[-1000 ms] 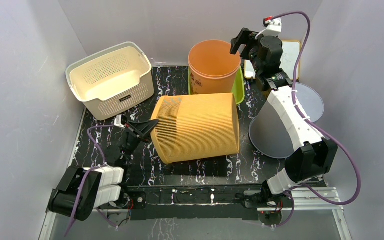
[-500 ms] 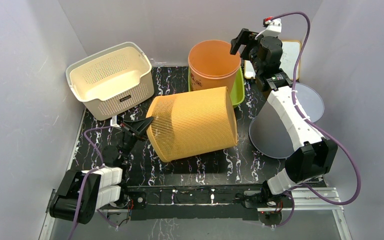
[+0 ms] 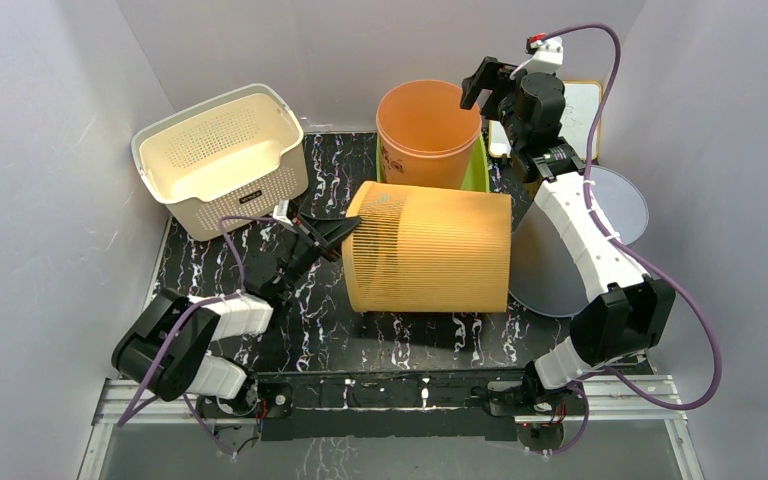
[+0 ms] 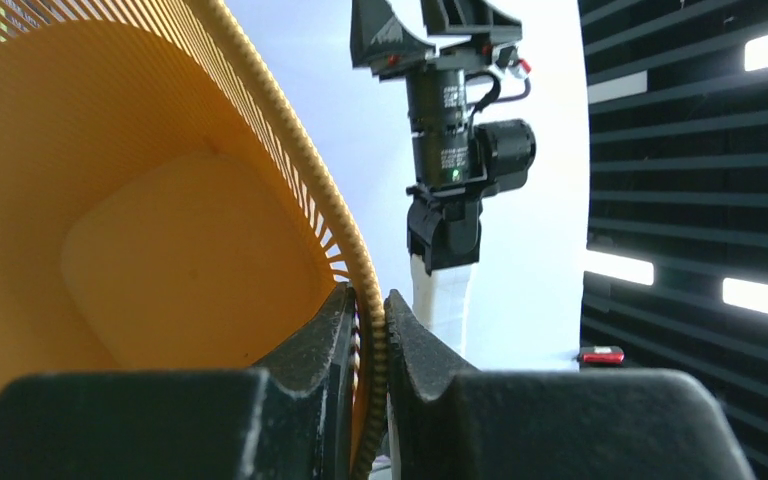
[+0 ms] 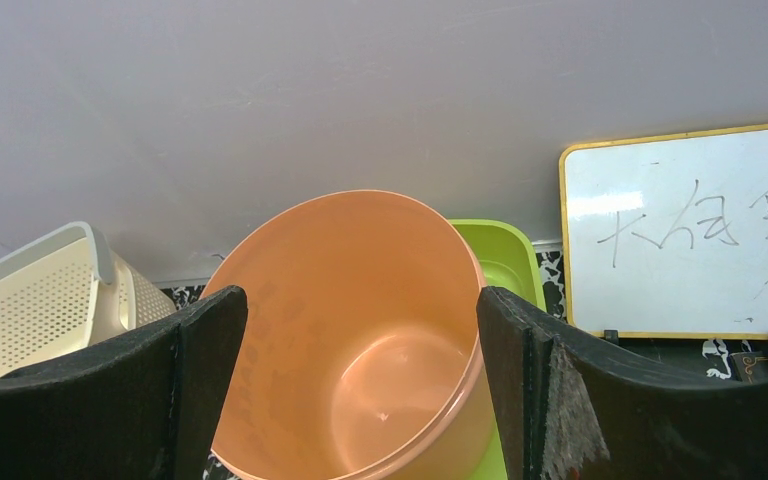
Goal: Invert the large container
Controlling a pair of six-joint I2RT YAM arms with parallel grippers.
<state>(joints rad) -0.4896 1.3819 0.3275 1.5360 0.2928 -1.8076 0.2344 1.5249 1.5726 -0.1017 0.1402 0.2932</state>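
The large container is a yellow-orange slatted basket (image 3: 430, 250) lying on its side mid-table, its open mouth facing left. My left gripper (image 3: 345, 228) is shut on its rim at the left end. In the left wrist view the jaws (image 4: 368, 310) pinch the ribbed rim, and the basket's inside (image 4: 160, 200) fills the left. My right gripper (image 3: 485, 85) is open and empty, held high at the back. In the right wrist view it (image 5: 360, 300) hangs above an orange bucket (image 5: 360, 380).
The orange bucket (image 3: 428, 125) stands upright behind the basket, in a green tray (image 3: 478, 180). A cream perforated basket (image 3: 222, 155) sits at the back left. A grey cone-shaped bin (image 3: 550, 265) lies at the basket's right. A whiteboard (image 5: 690, 230) leans at the back right.
My left gripper has swung right and further back, keeping hold of the rim. The slatted basket has shifted right with it and now reaches the grey bin. The right arm has not moved.
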